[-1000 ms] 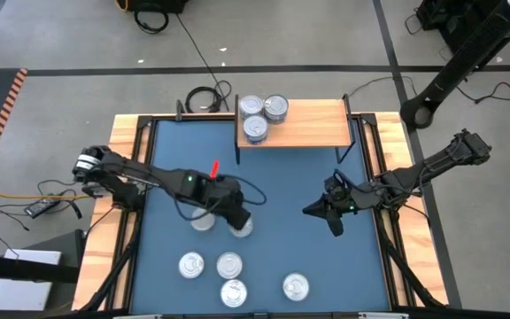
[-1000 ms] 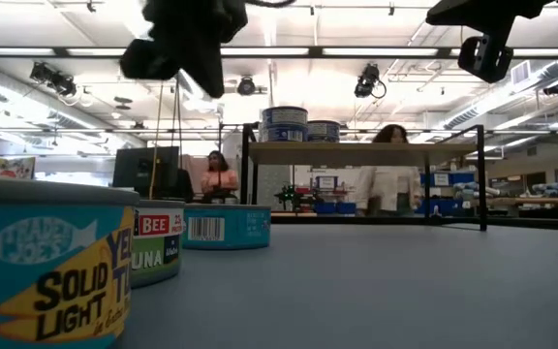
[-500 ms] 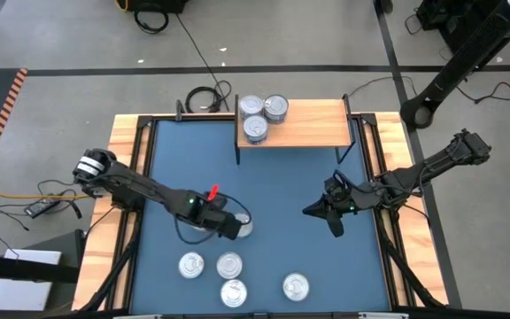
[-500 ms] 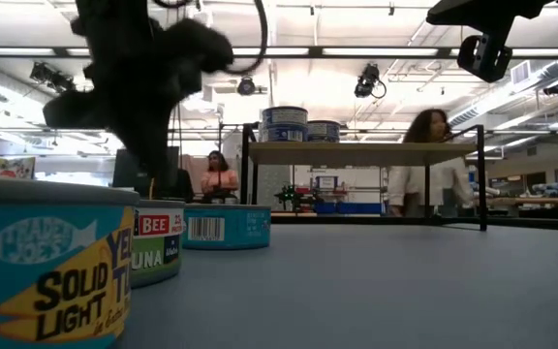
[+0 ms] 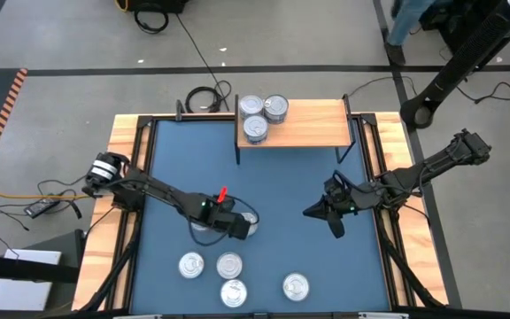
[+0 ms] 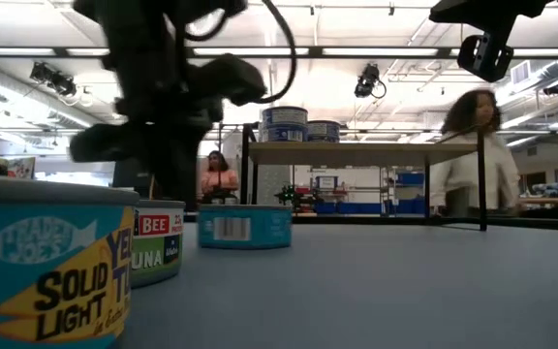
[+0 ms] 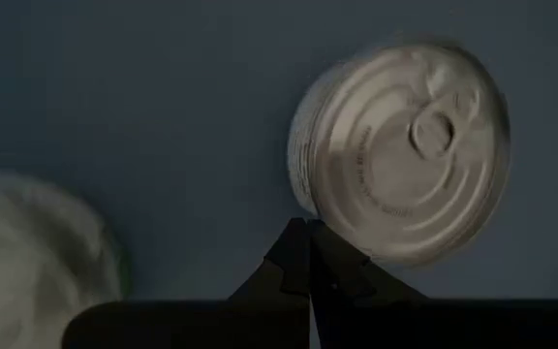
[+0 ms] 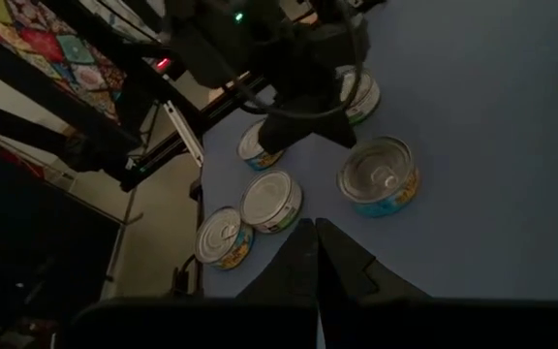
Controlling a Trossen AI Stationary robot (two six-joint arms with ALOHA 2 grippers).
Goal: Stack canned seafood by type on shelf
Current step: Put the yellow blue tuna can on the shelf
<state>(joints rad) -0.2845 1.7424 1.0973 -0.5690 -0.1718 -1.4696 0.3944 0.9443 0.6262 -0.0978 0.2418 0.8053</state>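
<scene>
The left pincer (image 5: 240,229), its tips pressed together, sits low over the blue worktop (image 5: 290,186), touching the edge of a tin (image 7: 400,150) near the middle. The right pincer (image 5: 312,211), also pressed together, hangs above the worktop's right side. Three tins (image 5: 261,115) sit on the wooden shelf (image 5: 312,124) at the far edge; four more tins (image 5: 228,266) lie along the near edge.

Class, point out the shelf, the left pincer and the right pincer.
shelf (image 5: 312,120): high view, bare wooden top.
left pincer (image 5: 244,229): high view, at its fingertips, beside a can.
right pincer (image 5: 308,212): high view, at its fingertips.
</scene>
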